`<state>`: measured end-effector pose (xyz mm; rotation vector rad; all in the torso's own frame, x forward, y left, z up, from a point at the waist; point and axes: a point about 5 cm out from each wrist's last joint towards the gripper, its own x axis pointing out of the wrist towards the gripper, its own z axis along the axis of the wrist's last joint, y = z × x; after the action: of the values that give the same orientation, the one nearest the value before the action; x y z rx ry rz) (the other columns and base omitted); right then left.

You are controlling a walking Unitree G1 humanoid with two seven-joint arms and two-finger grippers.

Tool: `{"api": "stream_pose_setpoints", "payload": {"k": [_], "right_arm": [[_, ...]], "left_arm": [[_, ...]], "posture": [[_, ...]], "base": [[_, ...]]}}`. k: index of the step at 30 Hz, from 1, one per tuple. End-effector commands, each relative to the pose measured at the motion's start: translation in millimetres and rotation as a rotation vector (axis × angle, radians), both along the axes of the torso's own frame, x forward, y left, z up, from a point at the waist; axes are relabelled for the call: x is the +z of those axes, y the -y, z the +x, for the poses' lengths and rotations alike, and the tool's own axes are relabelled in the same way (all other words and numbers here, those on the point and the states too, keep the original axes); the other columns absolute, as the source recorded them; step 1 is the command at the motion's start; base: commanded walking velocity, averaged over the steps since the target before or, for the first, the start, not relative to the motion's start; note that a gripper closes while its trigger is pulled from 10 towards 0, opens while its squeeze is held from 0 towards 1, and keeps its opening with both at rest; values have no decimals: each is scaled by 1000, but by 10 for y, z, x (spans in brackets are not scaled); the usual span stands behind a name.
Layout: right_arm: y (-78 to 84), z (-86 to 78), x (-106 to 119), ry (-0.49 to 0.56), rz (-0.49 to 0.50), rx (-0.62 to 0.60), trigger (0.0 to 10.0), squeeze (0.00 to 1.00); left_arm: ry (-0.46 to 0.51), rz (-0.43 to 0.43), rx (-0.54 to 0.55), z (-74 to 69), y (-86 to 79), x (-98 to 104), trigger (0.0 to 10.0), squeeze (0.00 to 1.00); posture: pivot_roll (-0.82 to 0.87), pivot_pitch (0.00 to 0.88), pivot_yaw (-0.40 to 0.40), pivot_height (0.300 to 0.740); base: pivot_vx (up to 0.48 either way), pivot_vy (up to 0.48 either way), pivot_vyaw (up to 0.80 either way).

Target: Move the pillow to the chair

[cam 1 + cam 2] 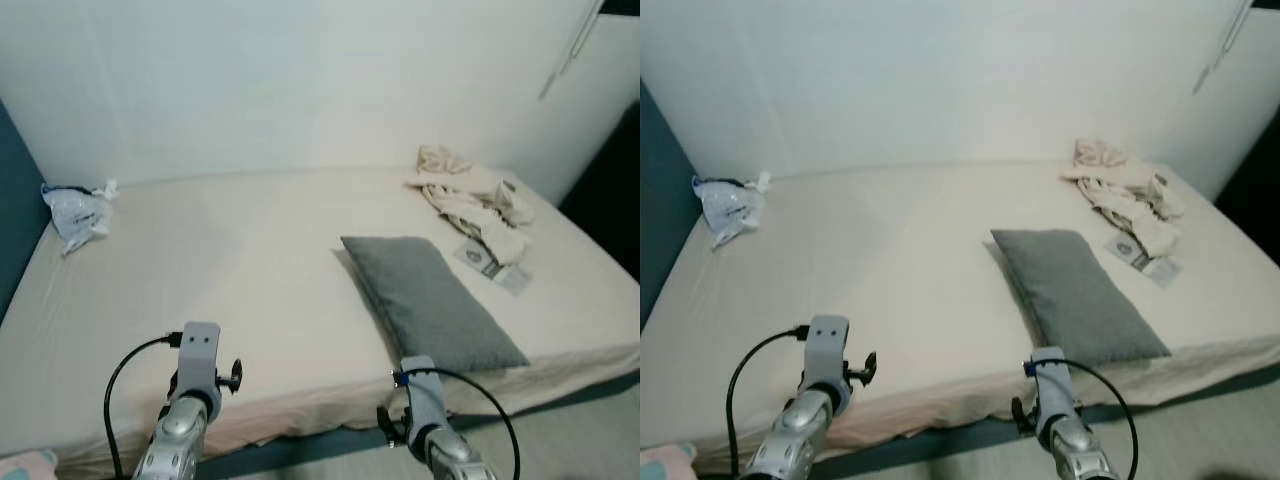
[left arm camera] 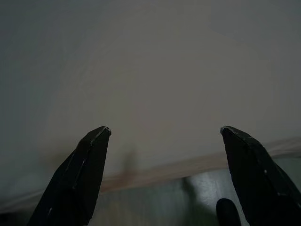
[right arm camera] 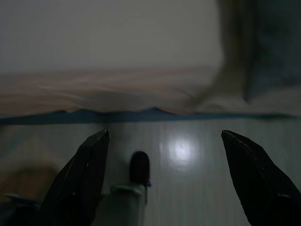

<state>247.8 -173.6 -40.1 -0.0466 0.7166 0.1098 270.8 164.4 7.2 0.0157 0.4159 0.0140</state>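
Note:
A grey rectangular pillow (image 1: 430,300) lies flat on the bed (image 1: 250,260), near its front edge and right of the middle. My two arms are low at the bed's front edge. In the left wrist view my left gripper (image 2: 164,132) is open over the cream sheet. In the right wrist view my right gripper (image 3: 164,134) is open above the pale floor in front of the bed, with the pillow's grey corner (image 3: 275,52) ahead and to one side. Neither gripper touches the pillow.
A crumpled cream cloth (image 1: 470,195) and a small packet (image 1: 490,265) lie at the bed's far right. A plastic bag (image 1: 75,210) sits at the far left by a dark blue wall. A white wall runs behind the bed.

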Motion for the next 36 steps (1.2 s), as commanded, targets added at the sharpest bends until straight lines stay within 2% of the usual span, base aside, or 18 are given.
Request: {"api": "stream_pose_setpoints", "payload": {"k": [1,30,33,36], "right_arm": [[-17,43,36,26,14,-2,10000,0],[8,7,14,23,-3,-4,10000,0],[10,-6,8,25,1,-8,10000,0],[10,-12,5,25,3,-11,10000,0]], "left_arm": [[-29,-5,5,-33,-17,-48,10000,0],[-36,-30,-19,-34,21,-42,10000,0],[-59,-19,-82,-47,61,-51,10000,0],[-66,-27,-98,-57,76,-57,10000,0]], "posture": [[32,83,-19,740],[32,101,-9,740],[34,103,-4,740],[34,105,-1,740]], "base": [[0,0,0],[0,-431,0],[0,0,0],[0,480,0]]}}
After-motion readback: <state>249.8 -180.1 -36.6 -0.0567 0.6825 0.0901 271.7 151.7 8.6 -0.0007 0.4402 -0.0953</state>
